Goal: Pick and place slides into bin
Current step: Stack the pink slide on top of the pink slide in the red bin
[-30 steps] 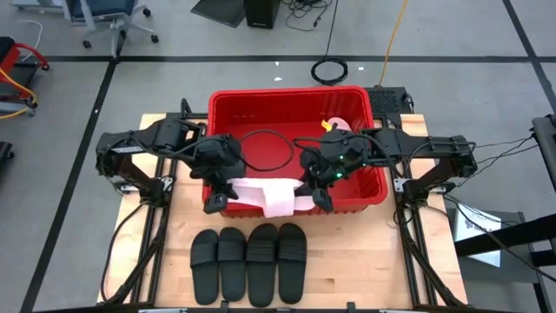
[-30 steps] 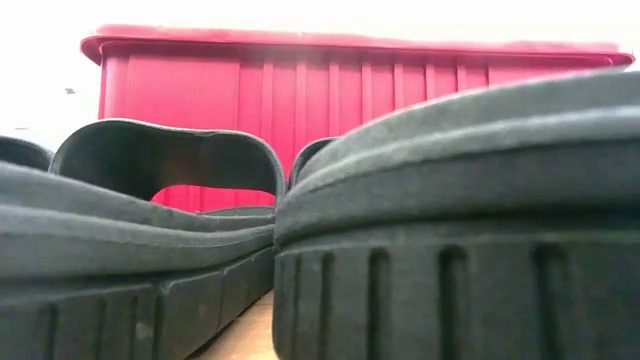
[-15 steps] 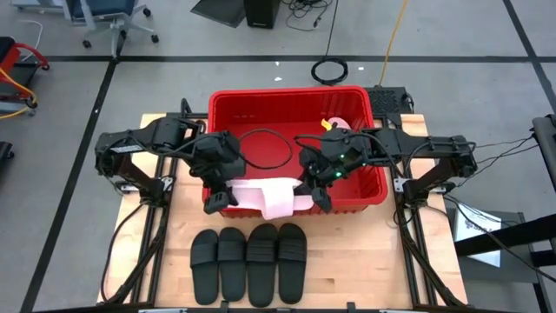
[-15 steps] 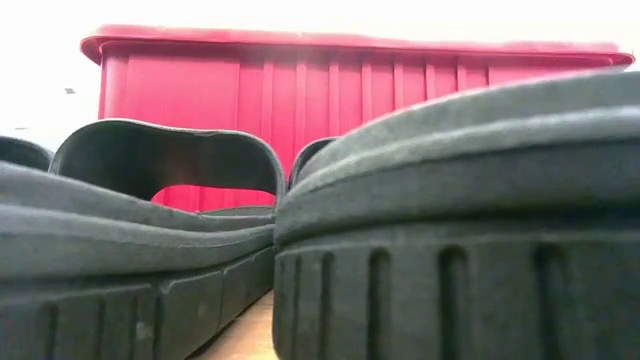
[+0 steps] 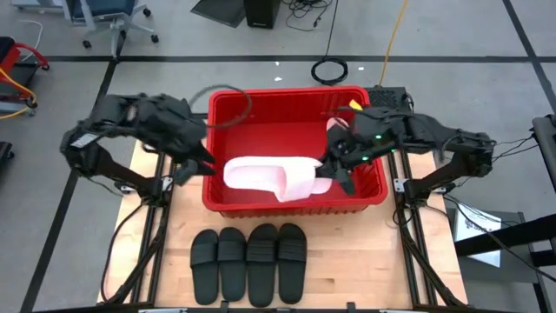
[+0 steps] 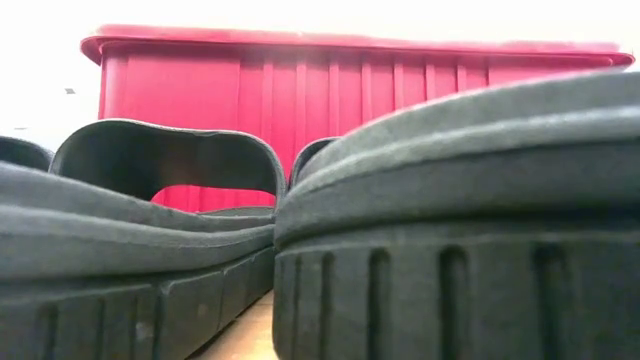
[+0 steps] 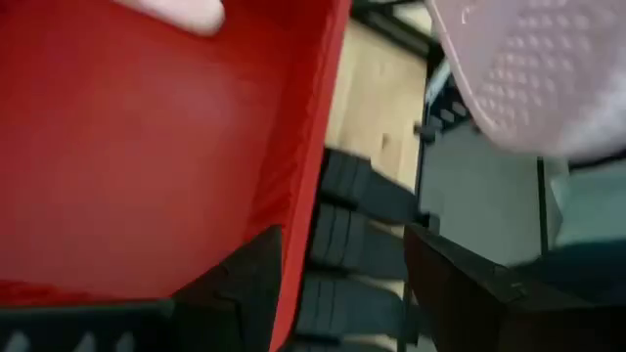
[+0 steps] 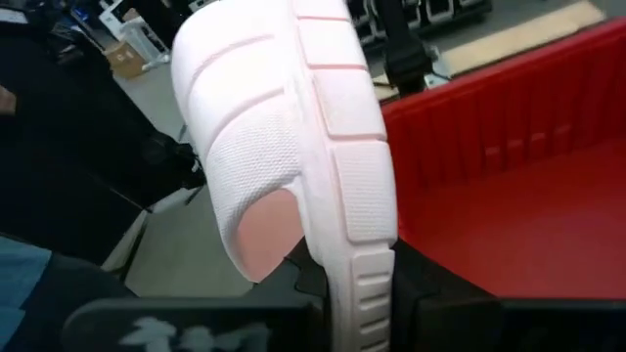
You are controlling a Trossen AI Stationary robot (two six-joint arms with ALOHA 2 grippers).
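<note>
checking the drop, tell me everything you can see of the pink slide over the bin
The pink slide is pale pink, foam-like, with a wide strap and a dotted, ribbed sole. It lies lengthwise across the red bin, over its inside. The right gripper is shut on its right end. The left gripper stands open beside the bin's left wall, clear of the slide. A second pink slide lies by the bin's far right wall.
</note>
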